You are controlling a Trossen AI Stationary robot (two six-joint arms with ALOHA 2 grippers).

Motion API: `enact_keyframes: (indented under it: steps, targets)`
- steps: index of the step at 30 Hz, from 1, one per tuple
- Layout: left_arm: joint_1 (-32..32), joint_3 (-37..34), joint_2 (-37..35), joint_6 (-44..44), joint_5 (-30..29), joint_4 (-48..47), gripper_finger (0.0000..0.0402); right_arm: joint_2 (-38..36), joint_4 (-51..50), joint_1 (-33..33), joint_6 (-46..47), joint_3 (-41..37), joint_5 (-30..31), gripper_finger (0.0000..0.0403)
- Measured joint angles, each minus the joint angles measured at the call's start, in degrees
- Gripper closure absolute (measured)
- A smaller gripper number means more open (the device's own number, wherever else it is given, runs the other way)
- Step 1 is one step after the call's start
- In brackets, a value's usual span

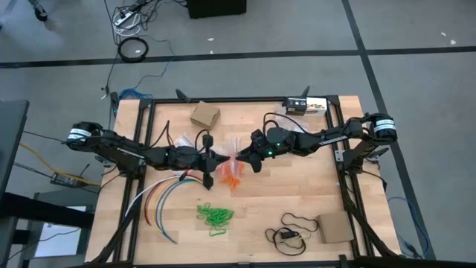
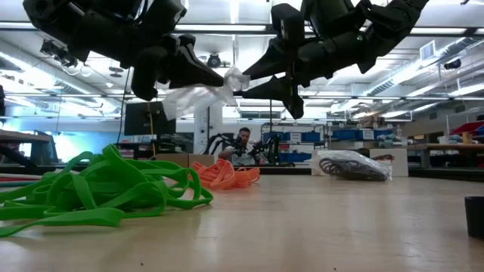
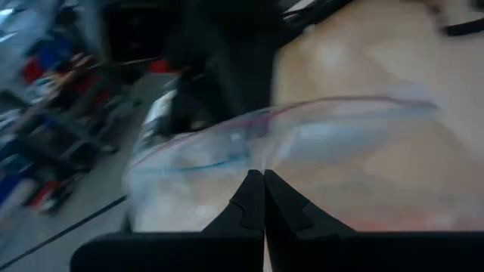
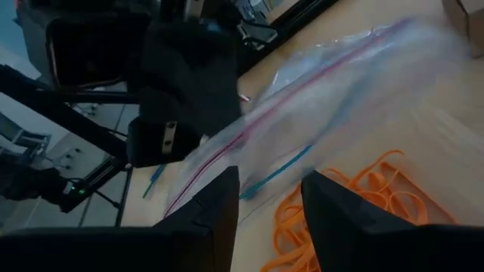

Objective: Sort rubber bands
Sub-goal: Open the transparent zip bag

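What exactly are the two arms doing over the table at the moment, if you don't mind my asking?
Both arms meet above the middle of the table, holding up a clear plastic zip bag. The left gripper is shut on the bag's edge, while the right gripper straddles the other side with its fingers apart. The orange rubber bands lie right beneath the bag, and the green rubber bands sit in their own heap nearer the front edge. No bands appear to be in the bag yet.

Orange rubber bands (image 1: 232,176) heaped mid-table; green rubber bands (image 1: 215,216) heaped nearer the front edge.
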Motion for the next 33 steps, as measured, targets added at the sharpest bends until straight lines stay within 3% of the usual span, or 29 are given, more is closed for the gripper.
enact_keyframes:
  steps: [5, 9, 13, 21, 33]
  targets:
    - [0.0, 0.0, 0.0, 1.7, -5.9, 4.0, 0.04, 0.0, 0.1, 1.4, -0.8, 0.0, 0.5, 0.027]
    - [0.0, 0.0, 0.0, 2.3, -5.8, 5.3, 0.04, 0.0, 0.7, 2.0, -1.7, 0.0, 2.8, 0.0271]
    - [0.0, 0.0, 0.0, -0.1, -1.5, 5.4, 0.04, 0.0, 1.3, 1.9, -2.6, 0.0, 5.2, 0.0279]
    - [-0.3, 0.0, 1.8, -3.1, -1.2, 3.3, 0.0401, 0.0, 8.8, 1.9, -4.6, 0.0, 4.5, 0.0289]
    - [-1.5, 0.0, 2.3, -3.2, -1.9, 3.3, 0.0401, 0.0, 2.3, 1.2, -4.5, 0.0, 4.1, 0.0289]
